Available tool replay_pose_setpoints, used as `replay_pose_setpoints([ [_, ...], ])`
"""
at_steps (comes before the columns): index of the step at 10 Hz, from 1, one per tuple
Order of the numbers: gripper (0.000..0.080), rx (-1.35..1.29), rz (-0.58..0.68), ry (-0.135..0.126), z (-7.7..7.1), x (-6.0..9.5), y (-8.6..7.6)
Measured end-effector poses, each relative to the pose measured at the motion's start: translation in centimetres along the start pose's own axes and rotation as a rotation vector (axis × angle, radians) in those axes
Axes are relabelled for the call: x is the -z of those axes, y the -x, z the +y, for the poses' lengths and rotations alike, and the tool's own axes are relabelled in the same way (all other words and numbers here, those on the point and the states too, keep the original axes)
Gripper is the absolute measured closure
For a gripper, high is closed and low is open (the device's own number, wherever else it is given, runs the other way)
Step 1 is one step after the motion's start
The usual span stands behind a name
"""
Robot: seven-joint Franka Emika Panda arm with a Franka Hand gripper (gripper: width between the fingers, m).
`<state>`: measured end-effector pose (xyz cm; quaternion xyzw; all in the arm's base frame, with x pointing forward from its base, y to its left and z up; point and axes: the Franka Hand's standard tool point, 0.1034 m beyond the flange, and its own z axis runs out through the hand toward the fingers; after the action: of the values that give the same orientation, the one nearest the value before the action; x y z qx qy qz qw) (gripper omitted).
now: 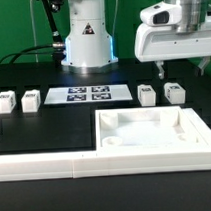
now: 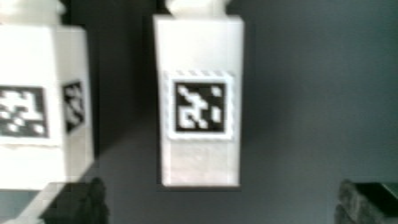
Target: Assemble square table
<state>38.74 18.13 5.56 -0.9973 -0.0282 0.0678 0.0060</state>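
The white square tabletop [image 1: 153,129] lies tray-side up with round corner sockets, in the corner of the border wall. Four short white tagged legs lie in a row: two at the exterior view's left [image 1: 4,101] [image 1: 31,98], two at the right [image 1: 146,93] [image 1: 174,91]. My gripper [image 1: 162,64] hangs open and empty above the two right legs. In the wrist view one leg [image 2: 196,100] lies centred between my spread fingertips [image 2: 68,203], with my gripper [image 2: 221,205] not touching it. A second leg [image 2: 39,100] lies beside it.
The marker board [image 1: 89,93] lies between the two pairs of legs. The long white L-shaped border wall [image 1: 47,165] runs along the front and up beside the tabletop. The robot base [image 1: 87,39] stands behind the board.
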Motion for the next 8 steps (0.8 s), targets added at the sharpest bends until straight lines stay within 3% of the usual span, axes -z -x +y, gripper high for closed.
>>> replay_pose_setpoints([
  [2, 0.0150, -0.007, -0.096, 0.001, 1.29, 0.39, -0.02],
  [5, 0.0150, -0.005, -0.277, 0.023, 1.50, 0.24, -0.09],
  [7, 0.0150, 0.038, -0.424, -0.012, 0.86, 0.20, -0.53],
  [8, 0.0150, 0.029, -0.484, -0.017, 0.96, -0.03, -0.64],
])
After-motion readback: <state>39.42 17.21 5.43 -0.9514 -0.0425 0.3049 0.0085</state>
